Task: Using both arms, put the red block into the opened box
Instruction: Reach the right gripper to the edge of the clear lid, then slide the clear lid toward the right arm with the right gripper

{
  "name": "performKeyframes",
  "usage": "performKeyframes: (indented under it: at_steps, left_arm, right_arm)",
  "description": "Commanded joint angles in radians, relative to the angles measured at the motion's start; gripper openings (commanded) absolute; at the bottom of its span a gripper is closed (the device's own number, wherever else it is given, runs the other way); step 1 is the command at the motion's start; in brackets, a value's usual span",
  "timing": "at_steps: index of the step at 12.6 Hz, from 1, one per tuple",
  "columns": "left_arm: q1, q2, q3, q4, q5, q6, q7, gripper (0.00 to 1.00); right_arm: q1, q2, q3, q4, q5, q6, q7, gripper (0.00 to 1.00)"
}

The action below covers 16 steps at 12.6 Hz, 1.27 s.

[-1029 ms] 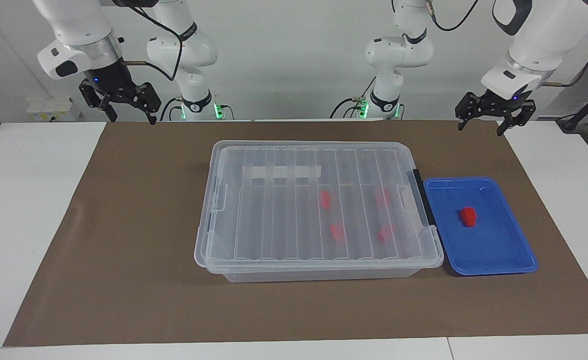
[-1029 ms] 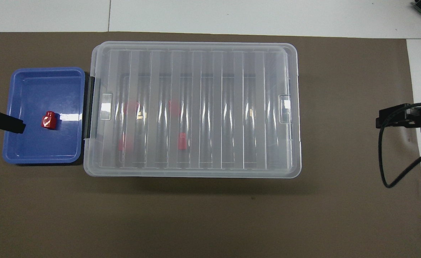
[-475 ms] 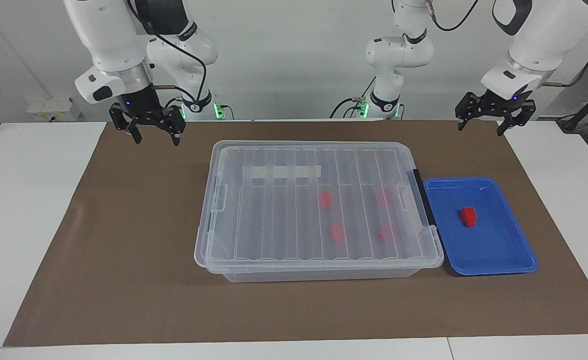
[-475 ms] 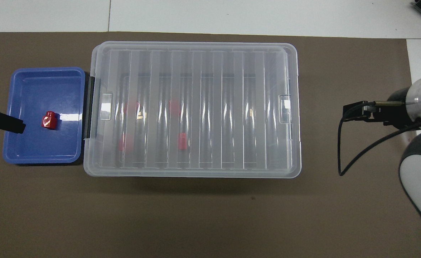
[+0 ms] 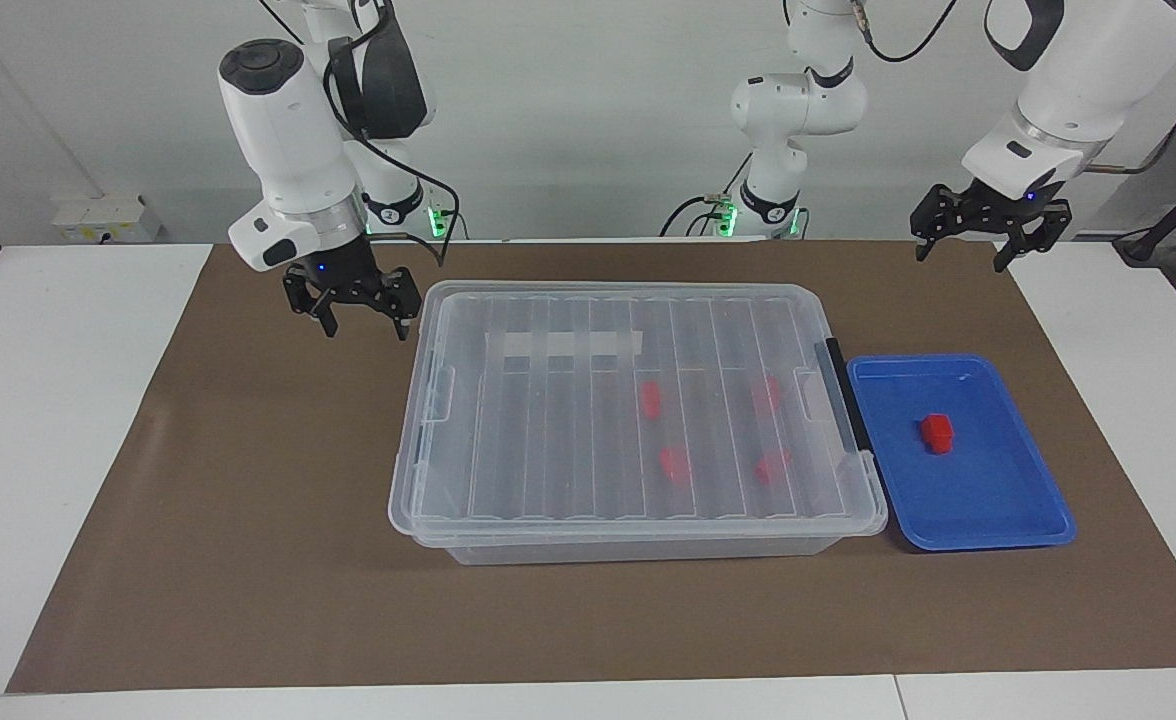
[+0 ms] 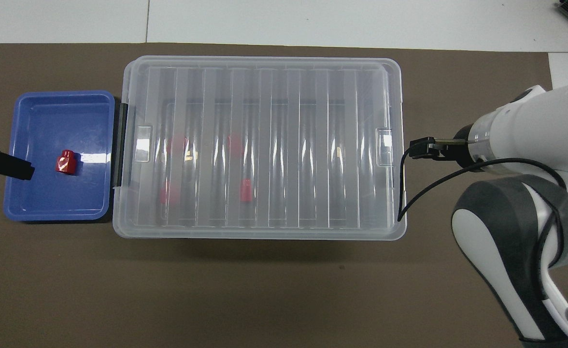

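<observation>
A red block (image 5: 937,432) (image 6: 66,162) lies in the shallow blue tray (image 5: 998,520) (image 6: 47,108). The clear box (image 5: 428,520) (image 6: 264,232) stands mid-table with its ribbed lid resting on it. Through the lid I see several more red blocks (image 5: 651,398) (image 6: 246,189). My right gripper (image 5: 366,328) (image 6: 417,147) hangs open and empty over the mat, just off the box's end toward the right arm. My left gripper (image 5: 960,258) (image 6: 11,166) waits open and empty in the air at the left arm's end, above the mat by the tray.
A brown mat (image 5: 248,560) covers the white table (image 5: 48,450). The tray sits against the box's black handle (image 5: 845,400). A black cable (image 6: 424,188) loops from the right wrist down past the box's end.
The right arm has swung in from the table's end toward the box and come lower. The left arm, the box and the blocks have not moved.
</observation>
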Motion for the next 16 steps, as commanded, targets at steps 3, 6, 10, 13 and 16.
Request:
performKeyframes:
  at_steps: [3, 6, 10, 13, 16]
  left_arm:
    - [0.004, -0.020, -0.001, -0.019, -0.008, -0.005, 0.001, 1.00]
    - [0.004, -0.020, -0.001, -0.019, -0.008, -0.005, 0.001, 1.00]
    - [0.004, -0.020, -0.001, -0.019, -0.008, -0.005, 0.001, 1.00]
    - [0.005, -0.020, -0.001, -0.019, -0.008, -0.005, 0.001, 1.00]
    - [0.006, -0.020, -0.001, -0.019, -0.008, -0.005, 0.001, 1.00]
  right_arm:
    - [0.022, 0.089, 0.000, -0.004, 0.024, 0.100, 0.015, 1.00]
    - [0.044, 0.105, 0.000, -0.005, 0.010, 0.102, 0.018, 1.00]
    - [0.036, 0.097, -0.002, -0.018, -0.008, 0.075, 0.011, 1.00]
    - [0.030, 0.091, -0.002, -0.038, -0.045, 0.065, -0.002, 1.00]
    - [0.002, 0.091, -0.002, -0.039, -0.070, 0.053, -0.060, 1.00]
